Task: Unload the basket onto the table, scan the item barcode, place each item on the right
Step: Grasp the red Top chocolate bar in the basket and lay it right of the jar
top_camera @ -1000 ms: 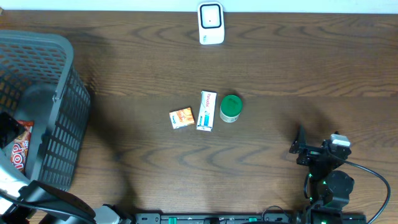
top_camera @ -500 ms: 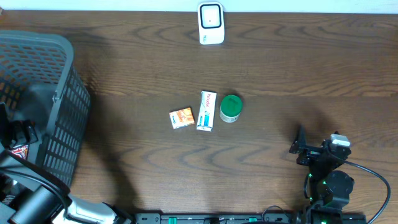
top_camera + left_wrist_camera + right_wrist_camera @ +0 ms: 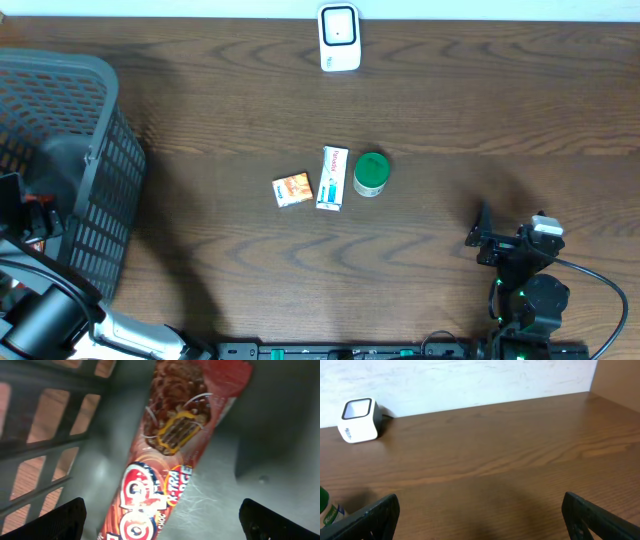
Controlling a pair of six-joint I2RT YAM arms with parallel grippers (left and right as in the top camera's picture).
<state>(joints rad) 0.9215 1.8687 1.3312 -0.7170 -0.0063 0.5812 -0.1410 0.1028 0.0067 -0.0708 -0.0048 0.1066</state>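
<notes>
Jaws of your left hand (image 3: 170, 519) stand apart above the chocolate bar (image 3: 172, 445) in the basket (image 3: 95, 75), seemingly to grab it; right hand (image 3: 482, 517) idles, likewise apart.

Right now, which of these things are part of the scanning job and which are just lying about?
Likely in the job:
- scanner, at the back
- snack pack, in the basket, under the open left fingers

Lying about, for now:
- orange box
- white box
- green jar
</notes>
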